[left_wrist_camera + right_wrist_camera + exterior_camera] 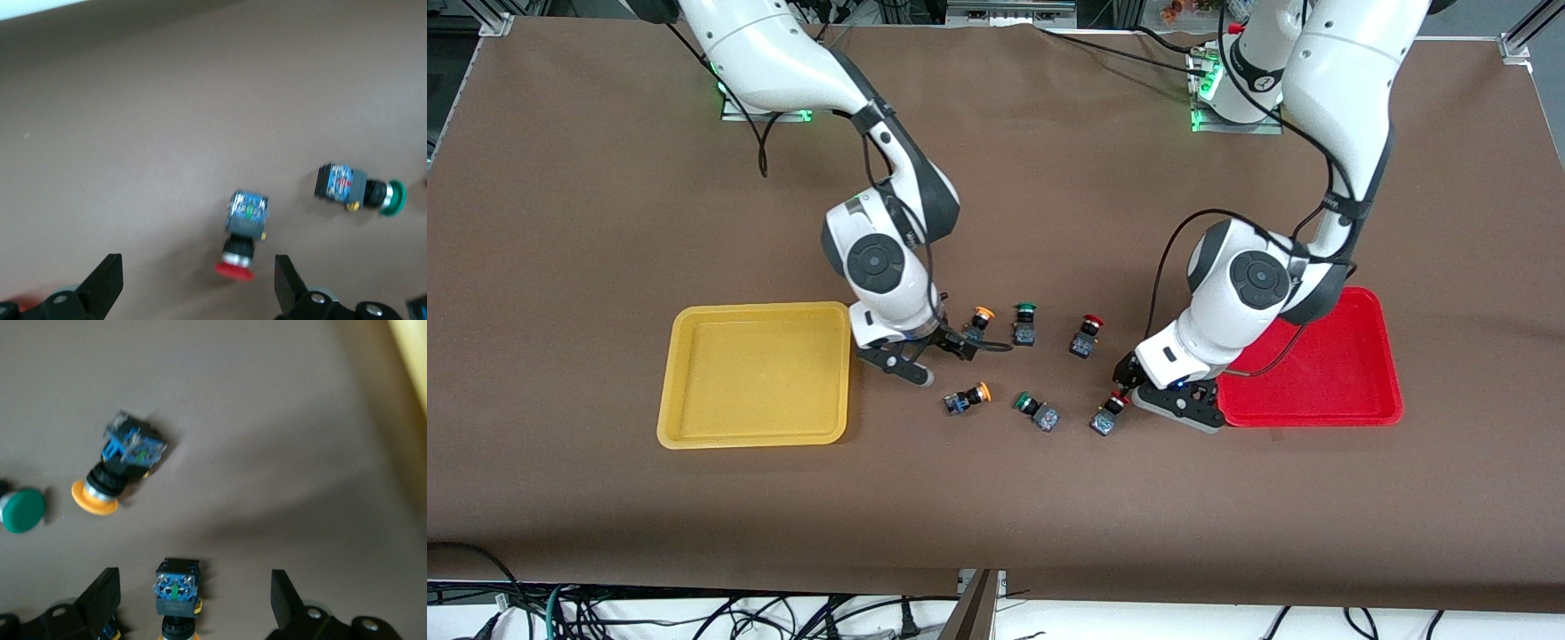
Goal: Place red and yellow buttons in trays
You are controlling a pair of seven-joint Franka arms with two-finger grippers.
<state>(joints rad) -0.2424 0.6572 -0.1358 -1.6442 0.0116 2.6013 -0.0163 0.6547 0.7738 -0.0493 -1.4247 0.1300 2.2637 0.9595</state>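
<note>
Buttons lie between the trays. The left gripper [1129, 391], above the table beside the red tray [1352, 391], spreads its fingers near a red button [243, 233]. The right gripper [943, 356], above the table beside the yellow tray [685, 373], is open near a yellow button [177, 593]. Neither tray holds a button.

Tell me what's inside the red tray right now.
The red tray looks bare where it shows; no buttons inside. The left arm and left end effector cover its corner toward the buttons, so that part stays unknown.
</note>
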